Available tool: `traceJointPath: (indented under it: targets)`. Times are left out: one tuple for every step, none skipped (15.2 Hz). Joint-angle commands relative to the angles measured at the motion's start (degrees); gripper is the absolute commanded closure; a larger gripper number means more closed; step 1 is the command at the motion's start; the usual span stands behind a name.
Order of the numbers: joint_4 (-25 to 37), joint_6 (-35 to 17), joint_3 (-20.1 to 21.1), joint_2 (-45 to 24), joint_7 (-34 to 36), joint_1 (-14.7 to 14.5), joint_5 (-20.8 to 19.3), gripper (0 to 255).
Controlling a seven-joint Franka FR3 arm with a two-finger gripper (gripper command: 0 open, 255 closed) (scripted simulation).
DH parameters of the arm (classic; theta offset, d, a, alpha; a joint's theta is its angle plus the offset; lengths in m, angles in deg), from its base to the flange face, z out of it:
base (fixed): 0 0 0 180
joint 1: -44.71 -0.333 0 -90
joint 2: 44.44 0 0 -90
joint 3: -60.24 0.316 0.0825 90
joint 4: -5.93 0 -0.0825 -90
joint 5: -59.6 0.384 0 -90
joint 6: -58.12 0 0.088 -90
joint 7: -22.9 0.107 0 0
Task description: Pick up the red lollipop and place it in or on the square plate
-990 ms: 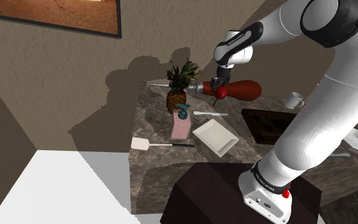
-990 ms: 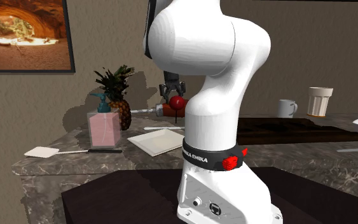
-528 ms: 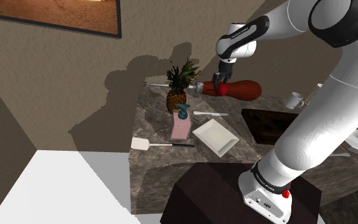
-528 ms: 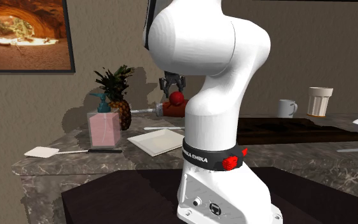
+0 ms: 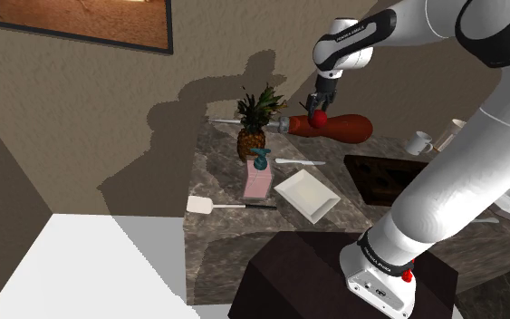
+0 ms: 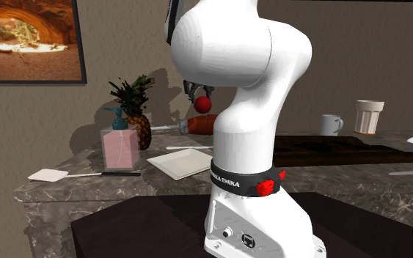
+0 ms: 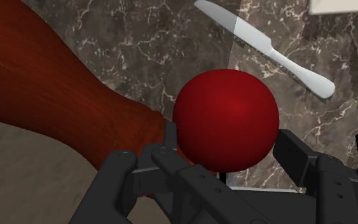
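Observation:
A red lollipop [image 5: 317, 116] hangs in the air above the marble counter, and my black gripper [image 5: 317, 107] is shut on it. In the second exterior view the lollipop [image 6: 204, 104] sits under the gripper [image 6: 199, 93], just left of the white arm. The wrist view has the red ball [image 7: 226, 119] clasped in the gripper [image 7: 227, 145], the stick hidden. The square white plate [image 5: 306, 195] lies on the counter nearer the stand, well below the gripper; it is also on the counter [image 6: 186, 163] in front of the arm's base.
A red-brown bottle-shaped object [image 5: 339, 126] lies just under the lollipop. A white knife [image 5: 300, 161], a pineapple [image 5: 255, 127], a pink soap dispenser [image 5: 258, 179] and a spatula [image 5: 216, 206] share the counter. A dark tray [image 5: 380, 177] and a mug [image 5: 419, 142] lie toward the shoulder view's right.
My gripper has risen with the lollipop, from just above the red-brown object to higher over the counter. Nothing else has moved.

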Motion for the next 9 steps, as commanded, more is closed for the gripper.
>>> traceJointPath:
  targets:
    - [0.65,1.45,0.03,0.81,0.09,-0.08,-0.19,255]
    - [1.03,2.19,0.03,1.18,0.10,-0.10,-0.28,255]
    - [1.09,2.32,0.04,1.26,0.11,-0.10,-0.29,255]
    - [-1.15,2.24,0.33,3.41,1.22,-0.53,-1.02,255]
    - [-3.33,2.24,0.67,5.56,2.35,-0.91,-1.71,255]
    - [-5.44,2.30,1.06,7.70,3.48,-1.25,-2.36,255]
    - [-7.50,2.43,1.50,9.85,4.61,-1.56,-2.95,255]
    - [-9.50,2.64,2.01,11.98,5.73,-1.82,-3.49,255]
    - [-11.43,2.90,2.55,14.12,6.84,-2.06,-3.95,255]
